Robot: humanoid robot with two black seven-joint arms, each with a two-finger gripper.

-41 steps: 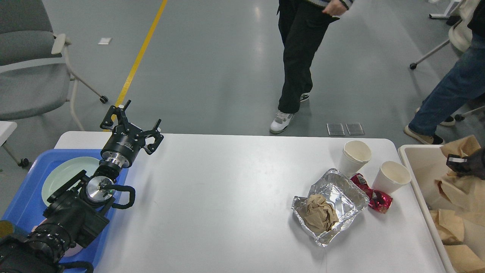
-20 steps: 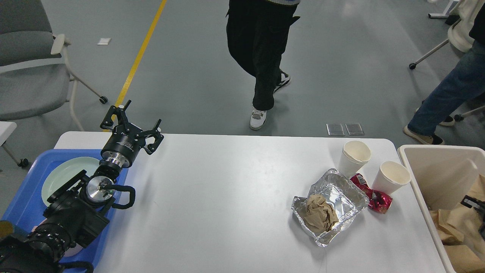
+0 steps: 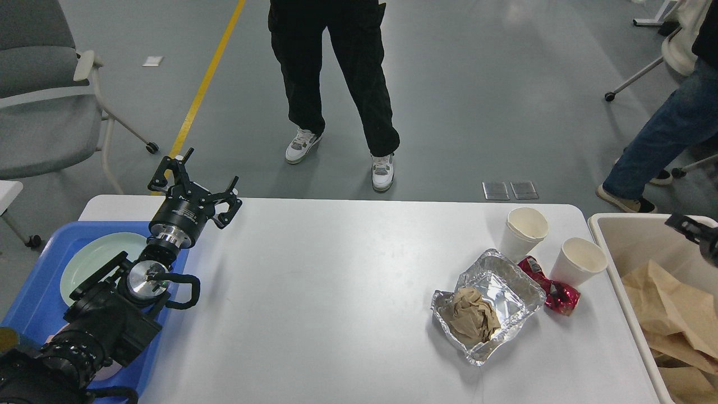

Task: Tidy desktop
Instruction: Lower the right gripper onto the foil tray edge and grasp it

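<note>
On the desktop [image 3: 336, 292], the light, crushable foil tray [image 3: 489, 303] wants a rim pinch; left gripper [image 3: 196, 188] spread empty, right gripper [image 3: 693, 230] seemingly unreadable.

Bright, even overhead light; sharp.

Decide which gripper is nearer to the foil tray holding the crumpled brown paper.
Right. The right gripper is at the picture's right edge, over the beige bin, just beyond the cups from the foil tray. The left gripper hangs across the table, above the blue tray.
</note>
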